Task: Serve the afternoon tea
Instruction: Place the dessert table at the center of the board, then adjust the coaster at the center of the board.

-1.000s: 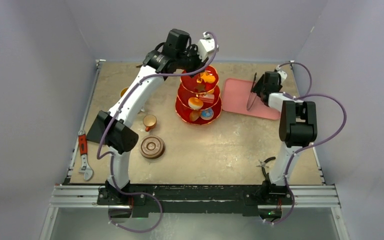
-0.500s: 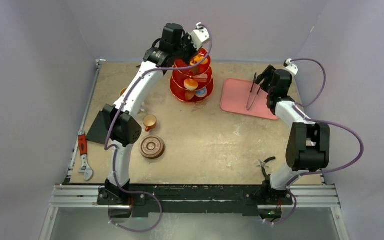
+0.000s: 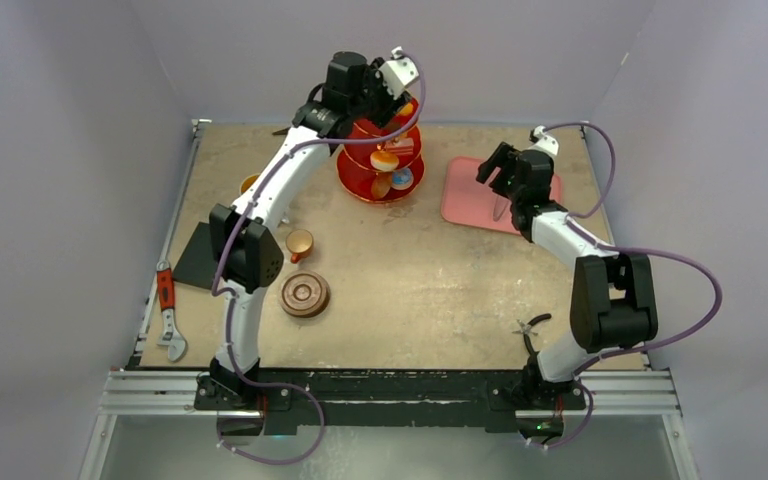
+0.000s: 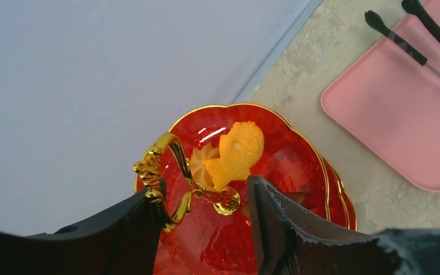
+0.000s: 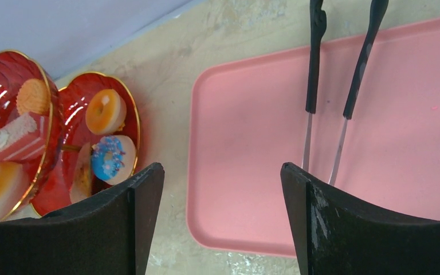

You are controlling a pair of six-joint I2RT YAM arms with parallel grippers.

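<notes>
The red three-tier stand (image 3: 380, 165) sits at the back of the table, with small pastries on every tier. On its top plate (image 4: 298, 166) lies a yellow fish pastry (image 4: 238, 152) beside the gold handle (image 4: 169, 172). My left gripper (image 4: 203, 192) hangs over that top tier (image 3: 388, 103), open, its jaws on either side of the handle. A blue doughnut (image 5: 107, 159) shows on the bottom tier. My right gripper (image 5: 222, 172) is open and empty above the left edge of the pink tray (image 3: 468, 190). A small brown cup (image 3: 299, 243) and a round brown saucer (image 3: 304, 295) stand apart at the left.
Black tongs (image 5: 344, 63) lie flat on the pink tray (image 5: 252, 149). Beside the left arm, an orange-rimmed vessel (image 3: 248, 183) is partly hidden. A black mat (image 3: 192, 258) and a red-handled wrench (image 3: 168, 312) lie at the table's left edge. Pliers (image 3: 530, 326) rest near the right arm's base.
The stand has gone back and left in the left gripper, whose jaws then opened off the handle. The right gripper let go of the tongs, which now lie on the tray, and shifted left.
</notes>
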